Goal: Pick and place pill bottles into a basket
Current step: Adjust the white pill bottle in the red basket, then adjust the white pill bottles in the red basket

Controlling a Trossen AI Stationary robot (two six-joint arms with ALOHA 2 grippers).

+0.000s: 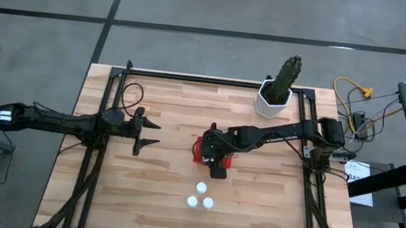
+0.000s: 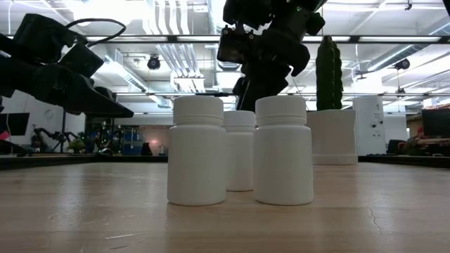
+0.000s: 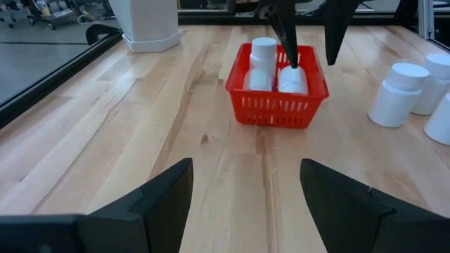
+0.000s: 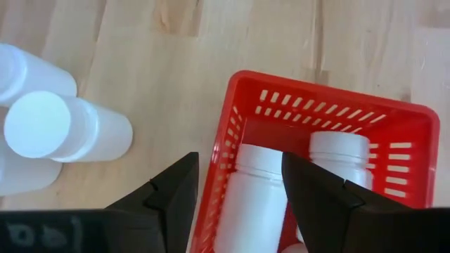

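Note:
The red basket (image 3: 278, 105) stands mid-table with white pill bottles (image 3: 263, 55) inside it, one lying on its side. My right gripper (image 3: 311, 65) hangs open just over the basket (image 4: 246, 98), fingers pointing steeply down, and a bottle (image 4: 253, 197) shows below its gap. Three more pill bottles (image 1: 201, 188) stand on their bases in a cluster nearer the table's front edge (image 2: 197, 151). My left gripper (image 1: 156, 135) waits open to the basket's left, a little above the table, with nothing between its fingers (image 3: 246, 165). My right gripper has one fingertip (image 3: 292, 62) right at the cap of a bottle (image 3: 292, 79) lying in the basket. I cannot tell whether it touches the cap. Nothing is pinched between the two fingers.
A white pot with a green cactus (image 1: 275, 95) stands at the table's far right. Dark frame rails (image 1: 100, 141) run along the left and right sides. Bare wood lies between the left gripper and the basket and around the three standing bottles.

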